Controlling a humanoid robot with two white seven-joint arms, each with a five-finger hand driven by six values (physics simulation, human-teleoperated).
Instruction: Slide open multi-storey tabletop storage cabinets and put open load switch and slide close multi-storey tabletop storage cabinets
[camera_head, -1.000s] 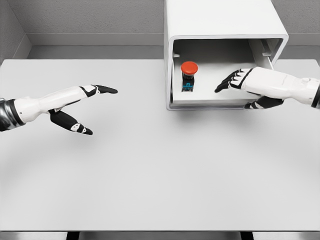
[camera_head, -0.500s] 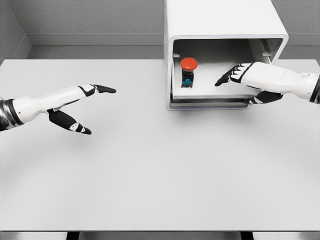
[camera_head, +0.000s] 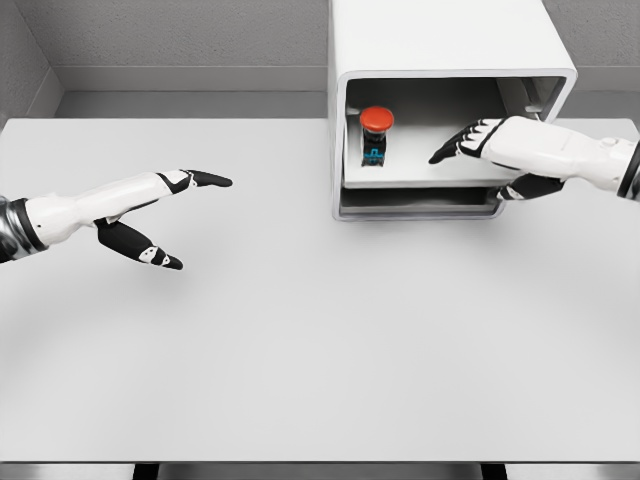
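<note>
The white tabletop cabinet (camera_head: 440, 40) stands at the back right of the table. Its drawer (camera_head: 420, 176) sticks out only a little from the open front. The load switch (camera_head: 376, 132), with a red round button on a dark body, stands upright in the drawer's left part. My right hand (camera_head: 478, 150) rests on the drawer's right side, fingers stretched toward the switch but apart from it, thumb under the drawer's front edge. My left hand (camera_head: 195, 222) hovers open over the table's left side, holding nothing.
The grey table (camera_head: 320, 330) fills most of the view, with its front edge at the bottom. A grey wall runs behind the table and the cabinet.
The drawer has slid back into the cabinet with the switch riding in it, and my right hand has moved back with it. The left arm has stayed still.
</note>
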